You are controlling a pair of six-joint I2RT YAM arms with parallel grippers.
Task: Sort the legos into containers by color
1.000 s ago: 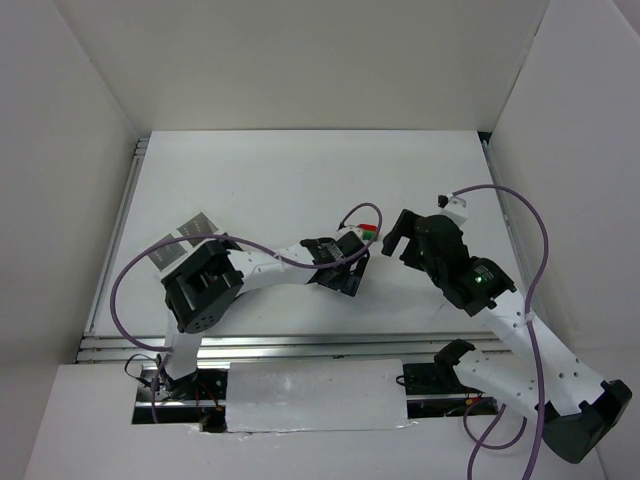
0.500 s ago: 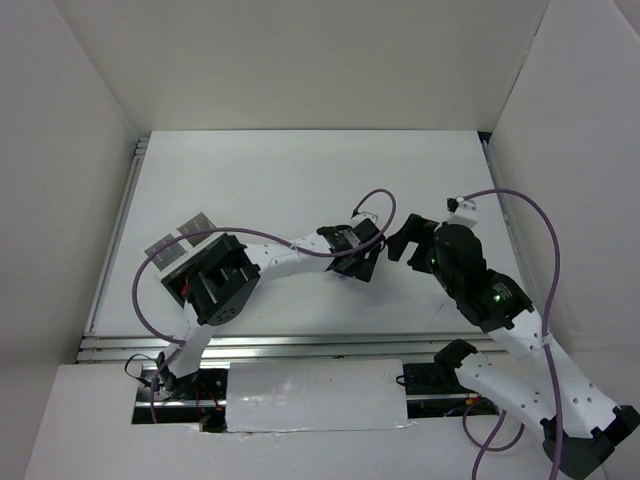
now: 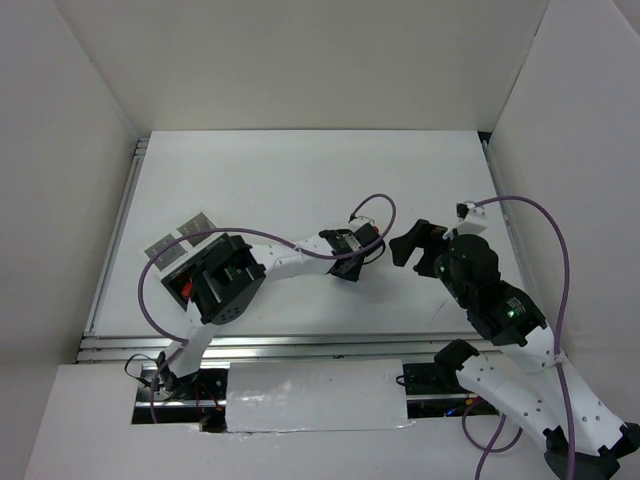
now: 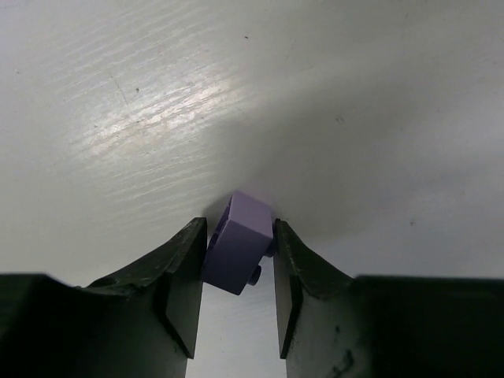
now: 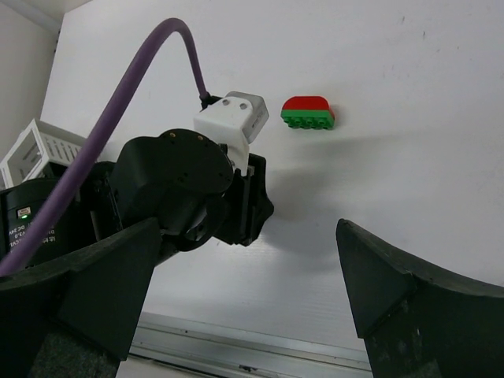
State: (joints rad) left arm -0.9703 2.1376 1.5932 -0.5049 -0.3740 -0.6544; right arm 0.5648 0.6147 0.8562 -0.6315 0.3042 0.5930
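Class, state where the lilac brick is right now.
The lilac brick sits low-centre in the left wrist view, pinched by the left gripper on the white table.

L gripper [image 4: 238,236], black two-finger type, was wide open a sec ago; now clamped on small pale lilac plastic brick [image 4: 239,250]. White L arm [image 3: 295,260] has reached further right, wrist now close to R gripper [image 3: 415,250]. That gripper rose slightly & turned a little; R arm [image 3: 505,315] elbow swung down-right.
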